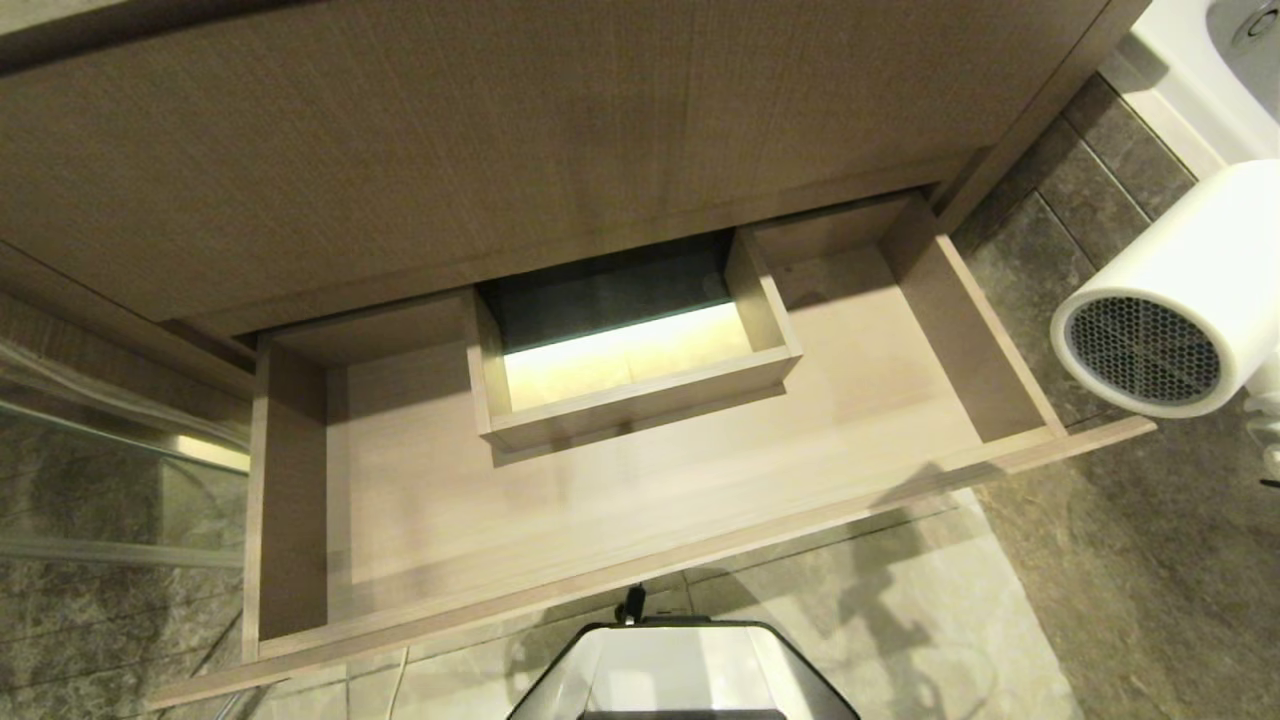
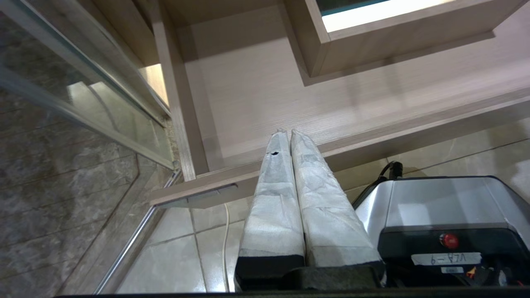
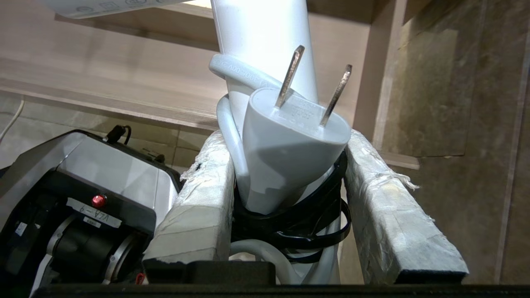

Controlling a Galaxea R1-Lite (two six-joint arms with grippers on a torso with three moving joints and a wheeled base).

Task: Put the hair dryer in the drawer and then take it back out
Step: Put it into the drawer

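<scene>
Your right hand [image 3: 285, 182] is pinching the hair dryer [image 1: 1175, 300] by its handle and bundled cord, out past the right end of the open, empty drawer [image 1: 620, 520]. Be carrying it leftward over the front, clearing the boxed cutout [image 1: 630, 375]. Left hand [image 2: 290, 136] is hanging pressed together.

Hair dryer [image 1: 1175, 300] right of open drawer [image 1: 640, 500]
</scene>
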